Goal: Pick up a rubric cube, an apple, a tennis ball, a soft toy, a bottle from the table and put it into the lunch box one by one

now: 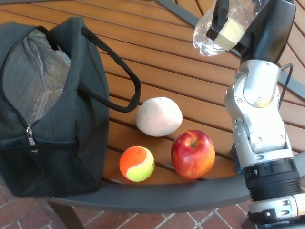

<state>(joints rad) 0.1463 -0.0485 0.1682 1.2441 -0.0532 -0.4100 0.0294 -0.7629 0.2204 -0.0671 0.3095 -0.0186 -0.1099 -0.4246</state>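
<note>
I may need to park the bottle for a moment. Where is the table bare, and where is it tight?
Bare slats run between the bag and the right hand holding the bottle, behind the soft toy. The front edge is crowded: tennis ball, apple and toy sit close together, with the right arm beside the apple.

i see a clear bottle [224, 26] in my black right robot hand [248, 28]; below it a red apple [193, 153], orange-yellow tennis ball [137, 163], pale pink soft toy [159, 116]; far left, a dark lunch box [47, 109], silver-lined.
</note>
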